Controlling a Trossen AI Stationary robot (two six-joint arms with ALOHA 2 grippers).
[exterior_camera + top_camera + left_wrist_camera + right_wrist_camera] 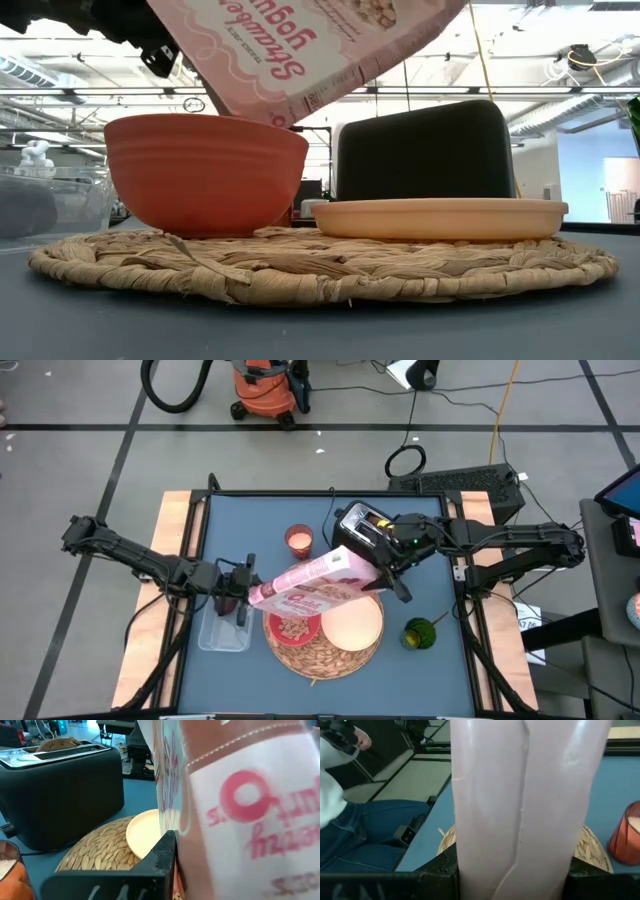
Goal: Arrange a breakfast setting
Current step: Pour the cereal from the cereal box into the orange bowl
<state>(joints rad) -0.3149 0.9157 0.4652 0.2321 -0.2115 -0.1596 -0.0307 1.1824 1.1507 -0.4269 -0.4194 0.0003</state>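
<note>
Pink bag (pixel 305 586) fills our view; we hold it tilted over the bowl (pixel 293 628) to pour, right gripper (pixel 385 572) clamping its end, left gripper (pixel 240 600) shut beside it.

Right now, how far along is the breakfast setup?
Done: red bowl and cream plate sit on the woven mat. In hand: both grippers hold the pink cereal bag tilted over the bowl, cereal already inside. Left: toast is in the toaster; no spoon in view.
</note>
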